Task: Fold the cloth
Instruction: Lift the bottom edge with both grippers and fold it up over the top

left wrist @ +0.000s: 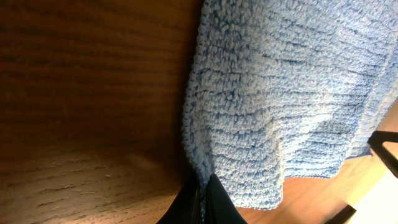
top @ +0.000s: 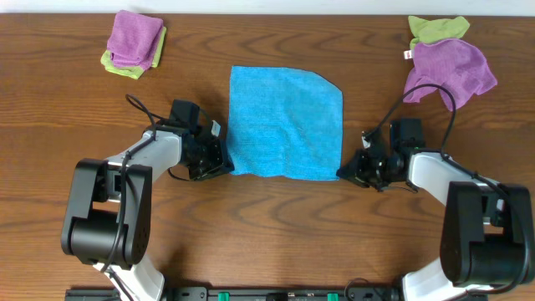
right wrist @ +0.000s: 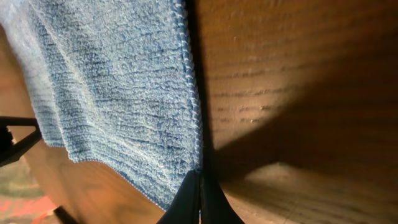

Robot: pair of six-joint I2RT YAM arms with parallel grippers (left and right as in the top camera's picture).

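A blue cloth (top: 284,121) lies flat in the middle of the wooden table. My left gripper (top: 224,164) is at the cloth's near left corner, shut on its edge. In the left wrist view the black fingers (left wrist: 202,186) pinch the cloth's hem (left wrist: 273,106). My right gripper (top: 344,171) is at the near right corner, shut on the cloth. In the right wrist view the fingers (right wrist: 199,186) close on the stitched edge of the cloth (right wrist: 118,93).
A folded purple cloth on a green one (top: 134,42) sits at the back left. A crumpled purple cloth (top: 451,71) and a green cloth (top: 439,29) lie at the back right. Bare wooden table (top: 276,234) lies in front of the blue cloth.
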